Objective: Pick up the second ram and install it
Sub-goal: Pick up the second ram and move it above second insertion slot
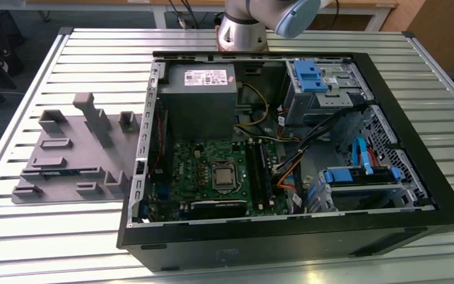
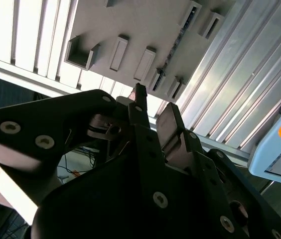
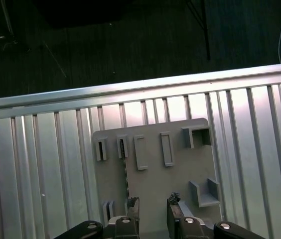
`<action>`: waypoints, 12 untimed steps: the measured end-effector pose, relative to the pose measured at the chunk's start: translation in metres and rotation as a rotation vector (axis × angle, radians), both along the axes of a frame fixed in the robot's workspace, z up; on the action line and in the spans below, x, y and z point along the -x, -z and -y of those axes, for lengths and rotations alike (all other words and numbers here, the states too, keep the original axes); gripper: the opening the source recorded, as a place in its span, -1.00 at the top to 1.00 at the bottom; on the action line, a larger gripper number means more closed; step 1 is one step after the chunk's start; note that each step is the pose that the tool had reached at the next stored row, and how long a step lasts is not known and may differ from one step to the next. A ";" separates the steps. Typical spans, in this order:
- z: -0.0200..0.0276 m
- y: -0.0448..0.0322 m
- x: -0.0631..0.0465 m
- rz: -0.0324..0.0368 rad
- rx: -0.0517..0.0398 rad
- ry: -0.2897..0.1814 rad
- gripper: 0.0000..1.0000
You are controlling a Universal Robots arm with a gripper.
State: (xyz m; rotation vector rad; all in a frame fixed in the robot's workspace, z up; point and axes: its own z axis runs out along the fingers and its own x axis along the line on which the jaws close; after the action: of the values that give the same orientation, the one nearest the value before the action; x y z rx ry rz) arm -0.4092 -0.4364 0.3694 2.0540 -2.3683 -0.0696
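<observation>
One thin edge is all the second ram [image 3: 126,180] offers, seated in the grey holder [image 3: 180,169] on the slatted desk [image 3: 46,164], and the empty, parted jaws hang off-centre above it, so a fingertip [image 3: 133,203] could strike or tilt it.

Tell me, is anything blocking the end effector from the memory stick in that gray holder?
Nothing visible. The end effector hangs open above the gray holder, and the second ram stands on edge in it, with only open air between them.
</observation>
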 end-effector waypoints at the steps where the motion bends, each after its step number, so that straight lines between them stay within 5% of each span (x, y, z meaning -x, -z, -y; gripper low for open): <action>1: 0.0000 0.0001 0.000 -0.0002 0.0002 0.000 0.29; 12: 0.0000 0.0021 0.000 -0.0001 0.0001 -0.005 0.29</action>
State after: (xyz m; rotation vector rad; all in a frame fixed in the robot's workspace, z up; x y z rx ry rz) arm -0.4092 -0.4364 0.3673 2.0598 -2.3629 -0.0696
